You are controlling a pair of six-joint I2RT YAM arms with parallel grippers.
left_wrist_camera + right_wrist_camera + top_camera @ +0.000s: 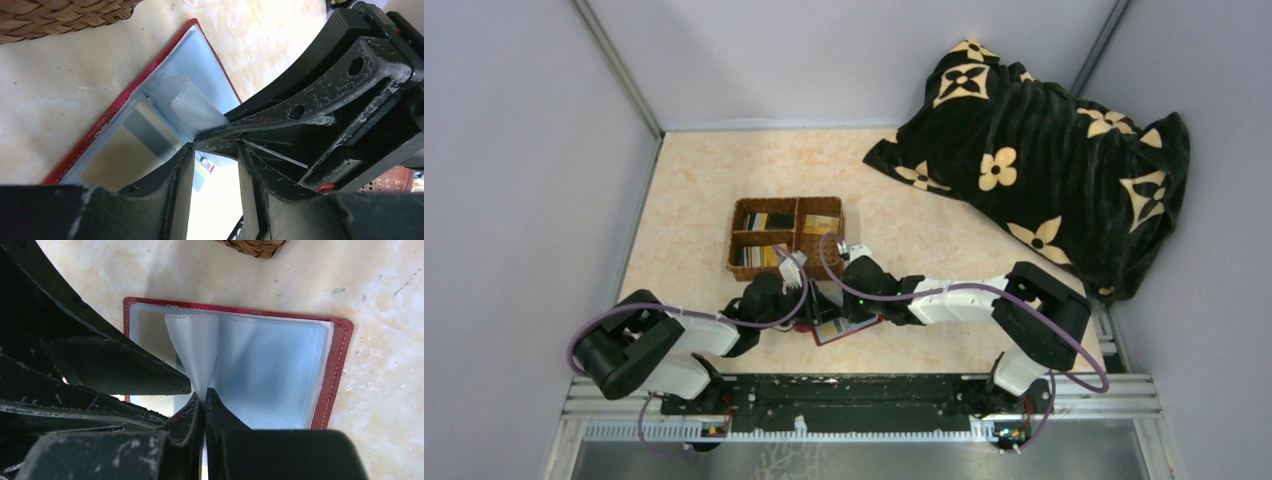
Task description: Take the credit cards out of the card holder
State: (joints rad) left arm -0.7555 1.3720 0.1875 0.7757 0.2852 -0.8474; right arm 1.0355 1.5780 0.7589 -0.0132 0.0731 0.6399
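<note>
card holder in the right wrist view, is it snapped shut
No, the card holder lies spread open, red cover down, with its clear inner pockets showing.

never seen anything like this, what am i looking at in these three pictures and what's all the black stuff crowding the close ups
These are two robot arms mounted on a metal frame along the near edge of a pale marbled table, each ending in a two-finger gripper. The wide picture looks down from a fixed camera above and behind them. The two close-ups come from a camera on each wrist, so the black shapes there are gripper fingers. On the table lie a brown wicker divided basket with small flat cards in it, a black blanket with cream flowers, and an open red booklet-style card holder with clear pockets. The right gripper is shut on one clear pocket leaf, holding it up. The left gripper reaches in beside it with fingers apart; I can't tell that it holds anything.
</note>
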